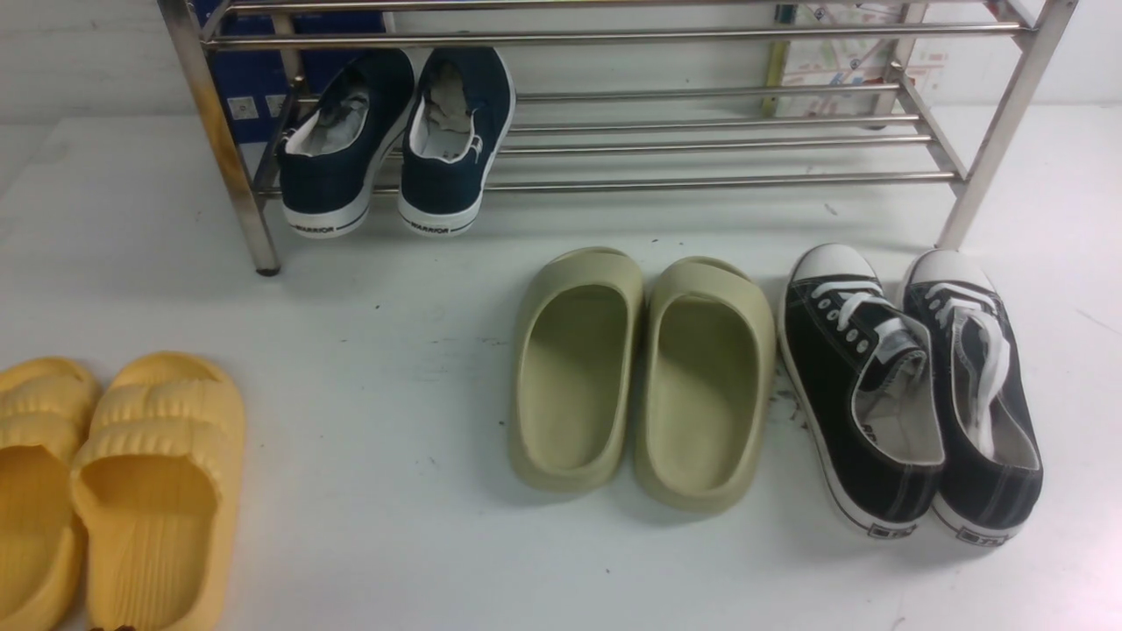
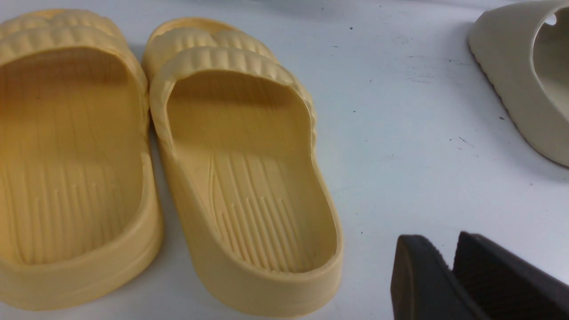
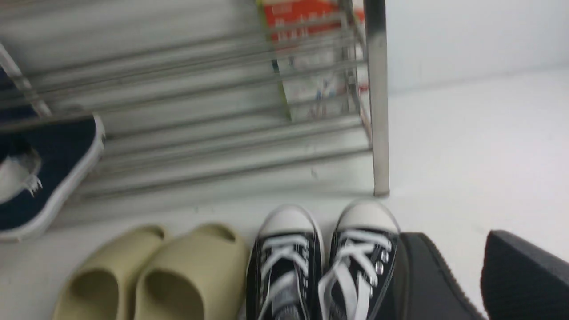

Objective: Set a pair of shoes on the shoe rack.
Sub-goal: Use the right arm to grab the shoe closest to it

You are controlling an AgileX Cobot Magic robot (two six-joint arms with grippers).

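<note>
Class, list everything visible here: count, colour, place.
shoe rack: one, shiny steel, back of the table
navy WARRIOR sneakers: two, navy, rack's lower tier, left end
olive-green slides: two, olive, table, middle
black canvas sneakers: two, black and white, table, by the rack's right leg
yellow slides: two, yellow, table, near left
boxes: two, one blue, one printed, behind the rack
table: one, white, under everything
left pincer: one, black, open, beside the yellow slides
right pincer: one, black, open, beside the black canvas sneakers
</note>
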